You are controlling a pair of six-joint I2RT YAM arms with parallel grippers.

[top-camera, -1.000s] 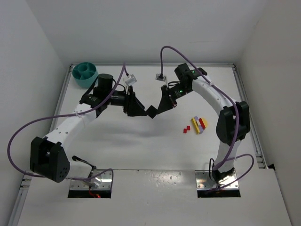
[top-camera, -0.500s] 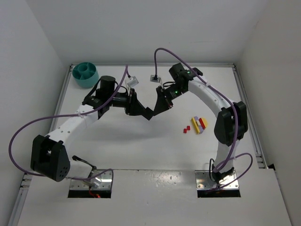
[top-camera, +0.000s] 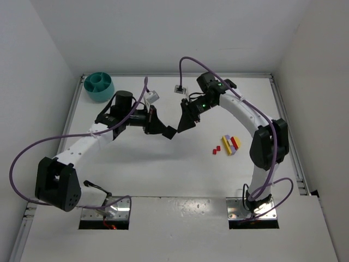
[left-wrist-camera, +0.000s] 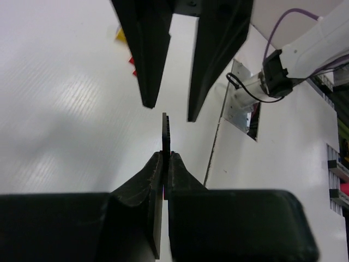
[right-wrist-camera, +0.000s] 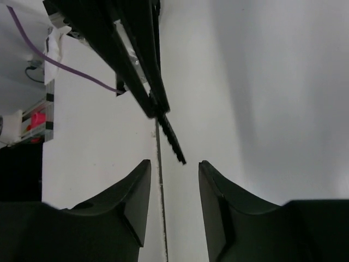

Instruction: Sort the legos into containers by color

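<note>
Pinches a thin studded piece [left-wrist-camera: 164, 131], colour unclear, in the clamped left end effector [left-wrist-camera: 164, 158]. Holds right end effector [right-wrist-camera: 174, 164] parted at its free tip. Has nudged both slightly leftward: mid-air handover likely. Leaves other legos [top-camera: 230, 144] on worktop [top-camera: 163, 174] right of both, bowl [top-camera: 98, 85] far left.

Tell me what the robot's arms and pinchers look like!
Both the left arm and right arm are white tubes with chunky black joints. A purple cable loops along each. The left gripper and right gripper are black, with two pointy wedge-shaped fingers.
</note>
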